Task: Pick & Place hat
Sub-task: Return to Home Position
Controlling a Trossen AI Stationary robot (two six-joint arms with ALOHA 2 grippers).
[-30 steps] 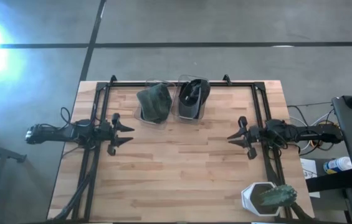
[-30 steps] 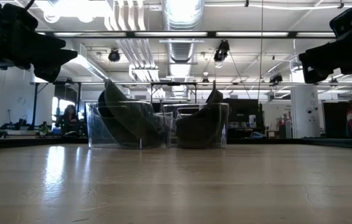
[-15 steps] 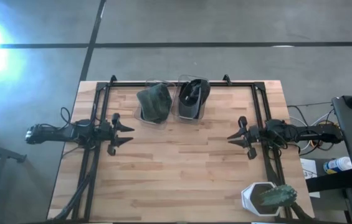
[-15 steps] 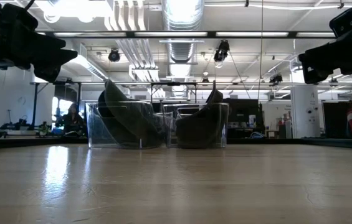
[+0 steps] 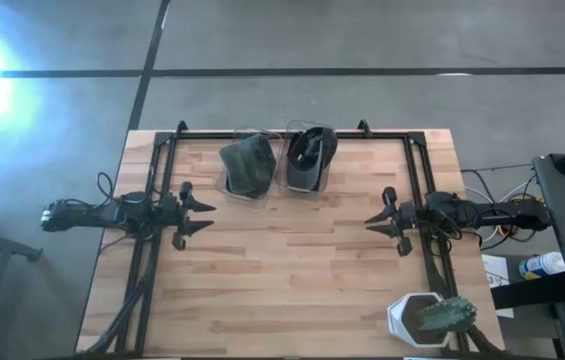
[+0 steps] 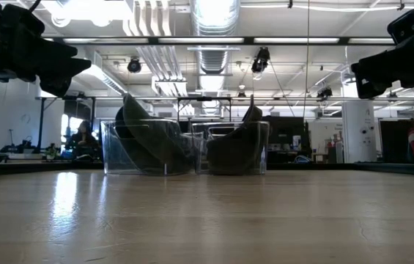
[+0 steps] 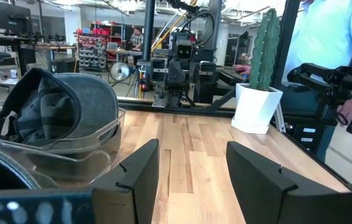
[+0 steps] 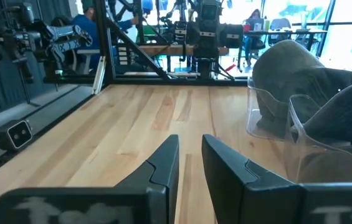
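Note:
Two hats stand in two clear containers side by side near the table's far edge. The green hat (image 5: 247, 164) (image 6: 148, 141) (image 8: 291, 78) leans in the left container. The dark hat (image 5: 309, 155) (image 6: 234, 147) (image 7: 57, 115) leans in the right one. My left gripper (image 5: 210, 217) (image 7: 192, 168) hovers above the table's left part, open, pointing right. My right gripper (image 5: 369, 222) (image 8: 190, 155) hovers above the right part, pointing left, open by a narrow gap. Both are nearer than the containers and well apart from them.
A cactus in a white pot (image 5: 430, 317) (image 7: 258, 81) stands at the table's near right corner. Black frame rails (image 5: 157, 160) run along the left, right and far sides. Bare wood (image 5: 292, 260) lies between the grippers. A person (image 7: 328, 43) stands beyond the right side.

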